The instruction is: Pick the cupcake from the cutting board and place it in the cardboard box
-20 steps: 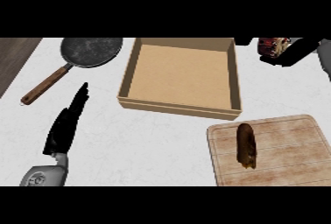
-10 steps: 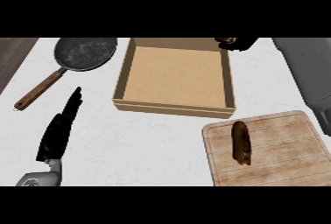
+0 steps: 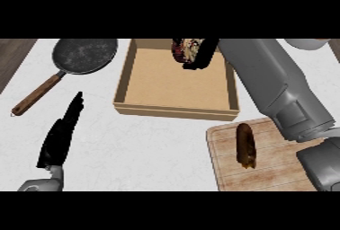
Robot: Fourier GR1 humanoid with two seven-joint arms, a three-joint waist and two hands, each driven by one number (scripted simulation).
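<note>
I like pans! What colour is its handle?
Brown, on the dark round frying pan's handle, head view.

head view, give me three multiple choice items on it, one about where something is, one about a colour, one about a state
1. Where is the cupcake?
A. on the cutting board
B. in the right hand, over the cardboard box
C. in the frying pan

2. What colour is the frying pan's handle?
A. brown
B. white
C. blue

3. How is the left hand?
A. curled round the pan handle
B. open, fingers straight
C. pressing on the cutting board

Answers:
1 B: the right hand curls round it above the far side of the cardboard box.
2 A: the frying pan is dark, with a brown wooden handle.
3 B: the left hand is straight over the counter, holding nothing, far from the cutting board.
</note>
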